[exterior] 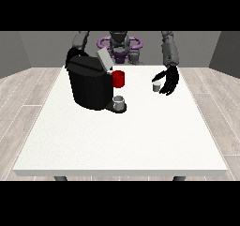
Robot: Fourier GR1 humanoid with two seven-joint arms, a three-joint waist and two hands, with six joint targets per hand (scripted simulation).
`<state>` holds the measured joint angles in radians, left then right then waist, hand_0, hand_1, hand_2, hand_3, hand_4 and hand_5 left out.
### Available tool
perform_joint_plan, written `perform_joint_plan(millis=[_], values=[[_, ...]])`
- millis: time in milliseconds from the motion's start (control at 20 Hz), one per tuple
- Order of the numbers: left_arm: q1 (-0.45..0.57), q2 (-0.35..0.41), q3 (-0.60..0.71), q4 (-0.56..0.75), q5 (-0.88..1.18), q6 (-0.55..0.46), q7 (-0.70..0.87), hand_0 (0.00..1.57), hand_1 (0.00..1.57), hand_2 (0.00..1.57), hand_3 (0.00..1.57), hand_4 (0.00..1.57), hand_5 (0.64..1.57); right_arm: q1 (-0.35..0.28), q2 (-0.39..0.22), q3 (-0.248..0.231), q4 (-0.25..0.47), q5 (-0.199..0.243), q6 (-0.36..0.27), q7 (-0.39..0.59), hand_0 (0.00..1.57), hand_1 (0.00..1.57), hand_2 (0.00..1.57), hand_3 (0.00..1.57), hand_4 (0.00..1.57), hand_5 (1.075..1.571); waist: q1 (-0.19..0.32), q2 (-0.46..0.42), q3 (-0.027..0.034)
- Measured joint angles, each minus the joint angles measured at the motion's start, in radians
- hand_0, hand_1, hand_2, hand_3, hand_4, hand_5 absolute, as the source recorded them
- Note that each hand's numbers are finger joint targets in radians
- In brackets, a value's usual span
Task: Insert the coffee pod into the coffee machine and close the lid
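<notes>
Front view has the robot hand at the view's right hanging just beside the coffee pod, which sits upright on the white bench, well apart from the coffee machine. The fingers look loosely curved around the pod's far side, but honestly I can't tell if they're touching it or closed on it yet; the pod looks like it's resting on the bench, not lifted.

The machine's lid is tipped up and open, there's a red part on its front and a small grey cup on the tray below. The other robot hand is hidden behind the machine, so no idea about that one.

So I'd say we're at step 1: grabbing the pod. The next move calls for closing round the pod, lifting it, carrying it across to the open top, then swinging the lid down.
</notes>
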<state>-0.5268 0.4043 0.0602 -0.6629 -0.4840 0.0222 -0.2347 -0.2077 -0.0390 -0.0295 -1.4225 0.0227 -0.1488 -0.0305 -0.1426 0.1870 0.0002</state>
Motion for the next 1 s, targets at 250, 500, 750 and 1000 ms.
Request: perform_joint_plan(millis=[250,500,750,1000], values=[[-0.025,-0.025,0.004,0.037,-0.036,0.073,-0.022,0.84,0.84,0.97,0.75,0.38,1.571,-0.008,0.014,-0.003,0.014,-0.005,-0.011,-0.001,0.00,0.00,0.00,0.00,0.49,1.571,0.004,-0.006,0.0004],[-0.046,-0.022,-0.011,0.060,-0.090,0.125,-0.024,0.90,0.90,1.01,0.78,0.31,1.571,-0.009,0.008,-0.010,0.035,-0.033,-0.010,-0.040,0.00,0.00,0.00,0.00,0.53,1.571,0.000,0.003,0.0004],[-0.068,0.015,-0.011,0.101,-0.121,0.121,-0.063,1.23,1.23,1.36,1.31,0.47,1.571,-0.003,0.005,-0.011,0.032,-0.042,0.005,-0.052,0.00,0.00,0.00,0.00,0.40,1.571,-0.013,0.018,0.0007],[-0.101,0.018,-0.007,0.109,-0.126,0.103,-0.112,1.48,1.48,1.47,1.41,0.63,1.571,-0.017,0.001,-0.025,0.036,-0.056,0.005,-0.026,0.00,0.00,0.00,0.00,0.44,1.571,-0.008,0.006,-0.0002]])
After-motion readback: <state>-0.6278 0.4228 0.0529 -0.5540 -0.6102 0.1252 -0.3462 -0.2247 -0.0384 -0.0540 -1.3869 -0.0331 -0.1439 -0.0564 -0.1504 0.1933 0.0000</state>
